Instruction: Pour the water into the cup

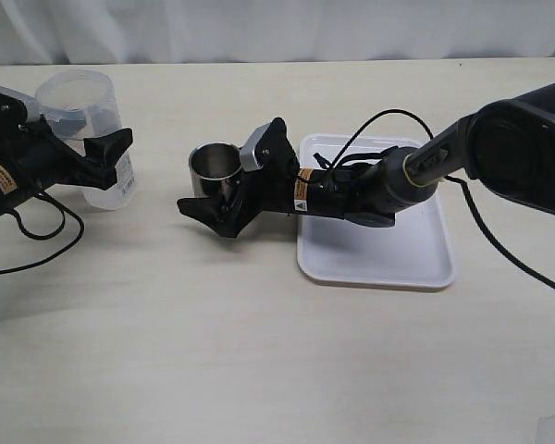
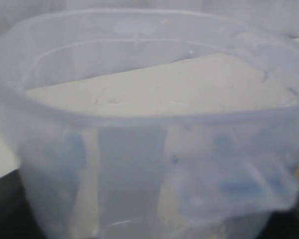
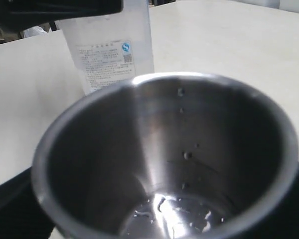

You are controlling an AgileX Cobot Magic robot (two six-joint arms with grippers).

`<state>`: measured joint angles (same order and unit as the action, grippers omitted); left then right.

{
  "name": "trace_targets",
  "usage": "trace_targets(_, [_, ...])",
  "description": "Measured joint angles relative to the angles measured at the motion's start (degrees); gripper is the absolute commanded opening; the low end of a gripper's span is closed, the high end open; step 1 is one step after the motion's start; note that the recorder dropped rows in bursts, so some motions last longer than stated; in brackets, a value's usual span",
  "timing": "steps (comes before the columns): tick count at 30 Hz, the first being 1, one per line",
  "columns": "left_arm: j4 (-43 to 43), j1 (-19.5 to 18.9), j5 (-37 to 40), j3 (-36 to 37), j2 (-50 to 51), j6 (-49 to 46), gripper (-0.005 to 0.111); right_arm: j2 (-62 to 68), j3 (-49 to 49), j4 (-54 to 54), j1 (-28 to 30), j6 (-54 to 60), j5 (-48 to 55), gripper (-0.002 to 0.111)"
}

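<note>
The steel cup (image 1: 215,166) stands upright on the table, just left of the tray. My right gripper (image 1: 201,185) reaches in from the right with its jaws wide on either side of the cup; I cannot tell if they touch it. In the right wrist view the cup (image 3: 139,149) fills the frame, with a little water (image 3: 189,214) and droplets at its bottom. A translucent labelled beaker (image 1: 83,106) stands at the far left, and my left gripper (image 1: 97,143) is shut on it. The beaker (image 2: 149,99) fills the left wrist view and hides the fingers.
A white tray (image 1: 379,259) lies under my right arm, right of the cup. Black cables loop off both arms. The beaker's label (image 3: 104,62) shows behind the cup in the right wrist view.
</note>
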<state>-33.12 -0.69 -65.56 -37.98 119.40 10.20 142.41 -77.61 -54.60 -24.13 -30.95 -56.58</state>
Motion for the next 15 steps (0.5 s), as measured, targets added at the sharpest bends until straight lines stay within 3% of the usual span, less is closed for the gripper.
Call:
trace_targets(13, [0.00,0.00,0.00,0.00,0.00,0.00,0.000,-0.21,-0.46,0.30,0.00,5.33,2.70,0.008])
trace_targets(15, [0.00,0.00,0.00,0.00,0.00,0.00,0.000,-0.29,-0.46,-0.32,0.00,8.29,2.98,0.004])
